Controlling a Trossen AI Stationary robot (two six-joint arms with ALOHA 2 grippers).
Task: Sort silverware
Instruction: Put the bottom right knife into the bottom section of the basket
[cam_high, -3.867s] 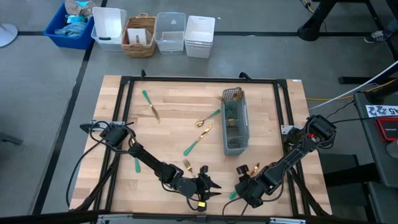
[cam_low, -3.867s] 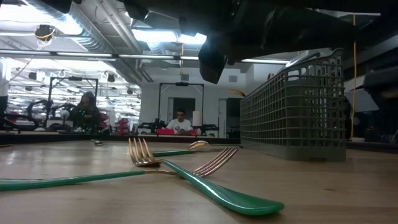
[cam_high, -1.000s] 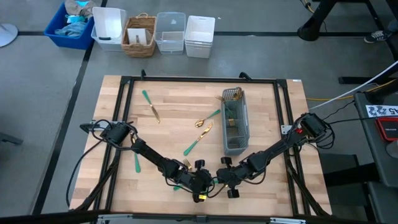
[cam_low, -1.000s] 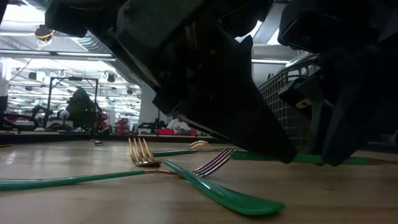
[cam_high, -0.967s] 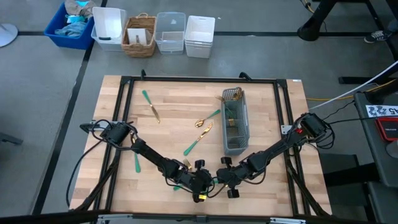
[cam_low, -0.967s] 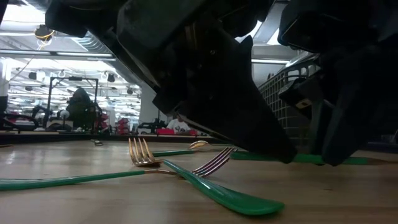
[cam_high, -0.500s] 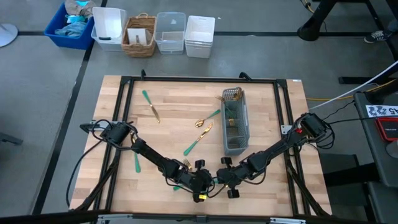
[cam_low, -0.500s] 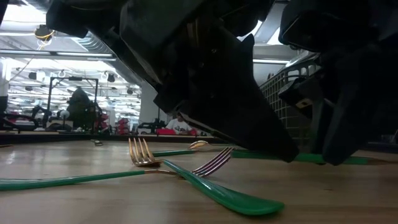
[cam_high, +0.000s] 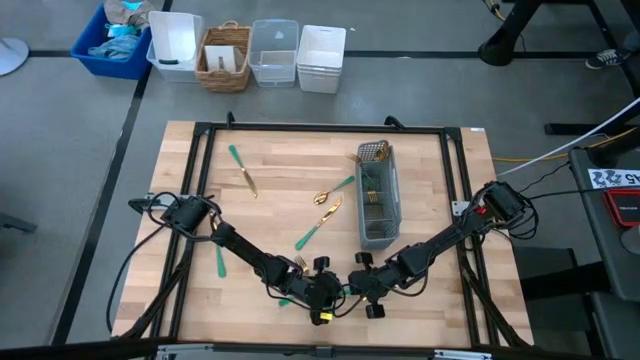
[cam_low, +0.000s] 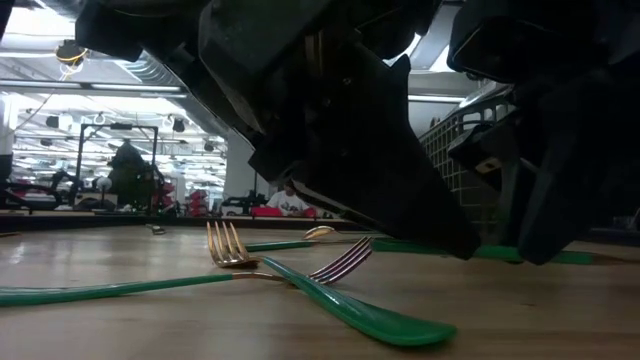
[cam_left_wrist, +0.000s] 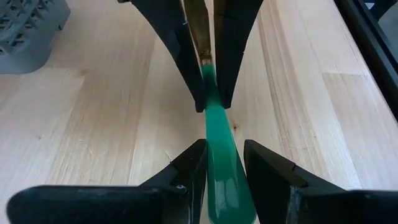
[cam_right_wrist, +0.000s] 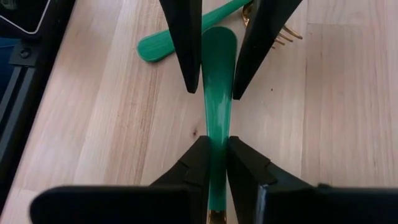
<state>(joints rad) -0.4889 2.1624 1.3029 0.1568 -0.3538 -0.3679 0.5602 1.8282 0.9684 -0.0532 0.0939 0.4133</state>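
One piece of silverware (cam_left_wrist: 219, 134), with a teal handle and a gold neck, spans between both grippers near the table's near edge, at its middle. My left gripper (cam_left_wrist: 224, 165) is shut on its broad handle end, and my right gripper (cam_right_wrist: 214, 155) is shut on the slimmer part. The two meet tip to tip (cam_high: 345, 287). Its head is hidden under the right hand. Loose forks (cam_low: 225, 245) and a spoon (cam_high: 325, 195) lie flat on the wood. A knife (cam_high: 242, 170) lies at the far left. My left gripper pinches the handle's broad free end (cam_left_wrist: 225, 183) between its two fingers. It comes slanting down from the table's left, fingers along the handle. The piece lies level, low over the wood. My right gripper pinches the handle's narrow part (cam_right_wrist: 214, 180) just short of the gold neck (cam_left_wrist: 196, 25). It slants down from the table's right, fingers along the handle. The neck runs back between the fingers.
The grey mesh caddy (cam_high: 378, 195) stands right of centre with silverware in it, close behind the grippers (cam_low: 470, 170). A teal handle (cam_high: 220, 262) lies by the left arm and another (cam_right_wrist: 180, 34) under the left gripper. Bins and a basket (cam_high: 225, 55) sit beyond the far edge.
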